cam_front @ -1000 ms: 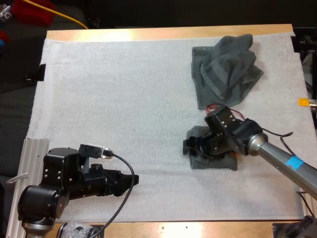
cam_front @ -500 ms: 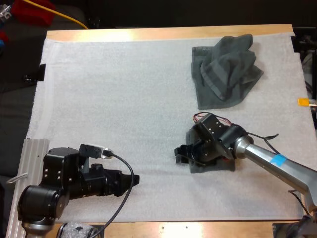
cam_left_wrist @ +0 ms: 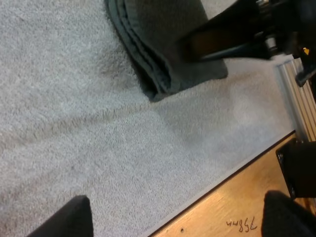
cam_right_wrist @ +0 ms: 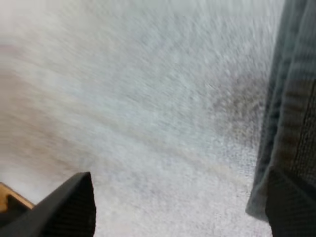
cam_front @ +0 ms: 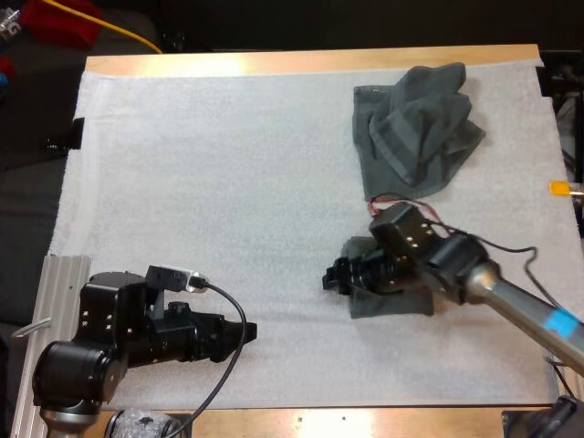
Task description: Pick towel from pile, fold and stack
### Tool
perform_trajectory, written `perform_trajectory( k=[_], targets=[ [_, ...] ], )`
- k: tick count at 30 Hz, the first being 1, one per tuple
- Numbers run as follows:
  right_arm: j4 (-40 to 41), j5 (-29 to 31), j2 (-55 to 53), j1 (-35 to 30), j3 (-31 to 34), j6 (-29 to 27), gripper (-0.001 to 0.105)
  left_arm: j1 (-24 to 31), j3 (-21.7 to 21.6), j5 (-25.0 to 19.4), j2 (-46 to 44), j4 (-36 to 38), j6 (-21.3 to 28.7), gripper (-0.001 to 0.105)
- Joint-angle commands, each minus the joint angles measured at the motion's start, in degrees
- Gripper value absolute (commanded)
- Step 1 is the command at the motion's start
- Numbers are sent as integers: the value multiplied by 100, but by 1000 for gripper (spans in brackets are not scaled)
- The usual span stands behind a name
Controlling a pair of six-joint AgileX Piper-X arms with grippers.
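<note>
Two towels lie on the mat (cam_front: pixel 228 182), folded towel (cam_front: pixel 397 299) at 4 o'clock, crumpled towel (cam_front: pixel 415 128) at 1 o'clock; the right gripper (cam_front: pixel 334 277), fingers spread and empty at the fold's 9 o'clock edge, should rise clear without snagging it, left gripper (cam_front: pixel 246 331) likewise spread

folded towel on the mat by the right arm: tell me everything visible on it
The folded towel is dark grey-green soft cloth, folded into a flat, roughly rectangular pad. The left wrist view shows several layers with rounded edges stacked at one corner. It lies on the white mat, nearer than the crumpled towel and apart from it. The right gripper, open, sits at its edge toward the mat's middle, and that arm covers much of its top. They do not touch.
</note>
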Motion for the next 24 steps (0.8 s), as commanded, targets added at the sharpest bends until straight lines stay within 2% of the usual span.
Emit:
perform_trajectory(
  k=[1, 13, 20, 24],
  targets=[
    [95, 141, -234, 12, -44, -56, 70, 4, -33, 52, -18, -13, 33, 68],
    [1165, 1017, -1932, 12, -44, -255, 70, 4, -33, 52, -18, -13, 33, 68],
    [1649, 1136, -2936, 12, -44, -275, 70, 4, -33, 52, -18, -13, 33, 68],
    [1881, 1136, -3458, 12, -44, -66, 70, 4, -33, 52, -18, -13, 33, 68]
  ],
)
